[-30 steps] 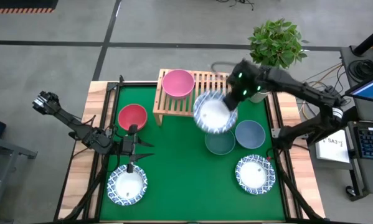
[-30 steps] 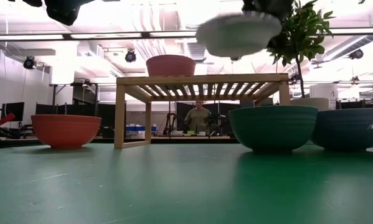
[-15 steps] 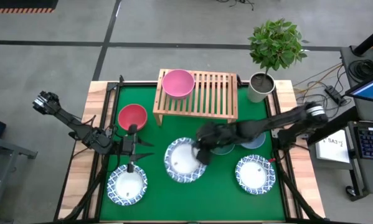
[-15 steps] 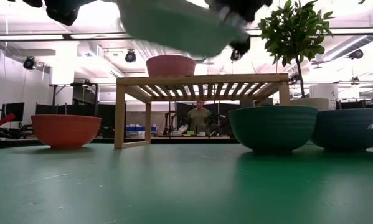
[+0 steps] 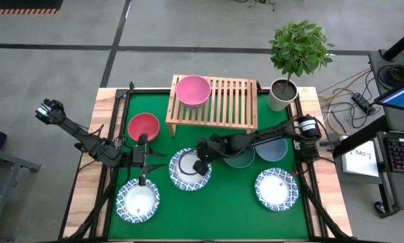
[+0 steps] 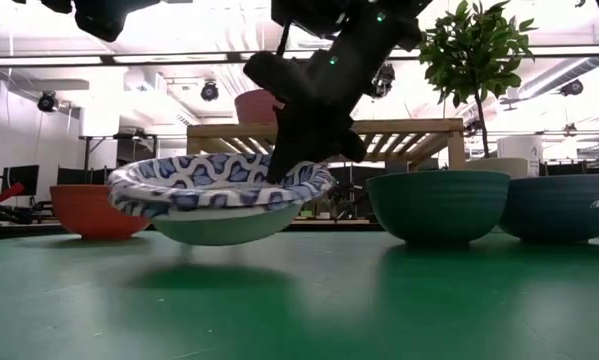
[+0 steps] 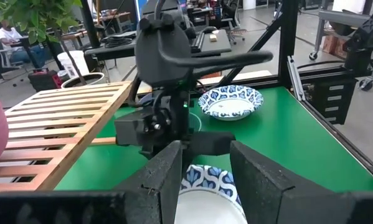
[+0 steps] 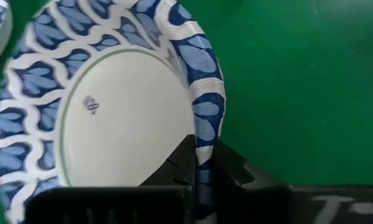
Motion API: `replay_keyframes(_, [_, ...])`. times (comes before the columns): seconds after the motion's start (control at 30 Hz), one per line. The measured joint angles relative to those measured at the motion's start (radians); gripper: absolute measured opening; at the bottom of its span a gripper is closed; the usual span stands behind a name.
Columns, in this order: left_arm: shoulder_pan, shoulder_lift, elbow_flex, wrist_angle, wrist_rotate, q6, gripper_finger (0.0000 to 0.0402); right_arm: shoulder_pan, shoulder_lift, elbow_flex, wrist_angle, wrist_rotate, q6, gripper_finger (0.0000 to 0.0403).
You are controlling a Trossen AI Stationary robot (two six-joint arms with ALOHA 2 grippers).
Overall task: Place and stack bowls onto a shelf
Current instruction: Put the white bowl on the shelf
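Right gripper (image 5: pixel 200 164), frame centre, pinches the blue-patterned white bowl (image 5: pixel 187 169) rim, holding it just above the green mat (image 5: pixel 222 202). Left gripper (image 5: pixel 145 160) waits open at lower left.

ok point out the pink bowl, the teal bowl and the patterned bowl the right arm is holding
pink bowl (image 5: pixel 192 90), high view, inside of the bowl, on the shelf
teal bowl (image 6: pixel 439 205), low view, front wall
patterned bowl (image 6: pixel 214 185), low view, blue-patterned rim, lifted off the table
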Motion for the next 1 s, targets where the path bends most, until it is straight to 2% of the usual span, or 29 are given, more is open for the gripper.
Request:
replay_keyframes(0.3, [0.000, -0.001, 0.000, 0.000, -0.001, 0.004, 0.0120, -0.033, -0.056, 0.003, -0.067, 0.007, 0.002, 0.0115])
replay_keyframes(0.4, [0.000, -0.002, 0.000, 0.003, -0.002, 0.004, 0.0120, -0.035, -0.091, 0.017, -0.113, 0.007, 0.002, 0.0133])
replay_keyframes(0.53, [0.000, -0.004, 0.005, 0.007, -0.029, 0.017, 0.0120, -0.016, -0.132, 0.033, -0.131, -0.031, -0.049, 0.0137])
replay_keyframes(0.73, [0.000, -0.004, 0.017, 0.012, -0.037, 0.026, 0.0120, 0.119, -0.113, 0.035, 0.005, -0.048, -0.184, 0.0130])
replay_keyframes(0.87, [0.000, -0.004, 0.017, 0.013, -0.037, 0.026, 0.0120, 0.202, -0.046, 0.035, 0.112, 0.041, -0.230, 0.0130])
replay_keyframes(1.0, [0.000, -0.004, 0.017, 0.019, -0.036, 0.026, 0.0120, 0.241, 0.017, 0.034, 0.124, 0.154, -0.233, 0.0125])
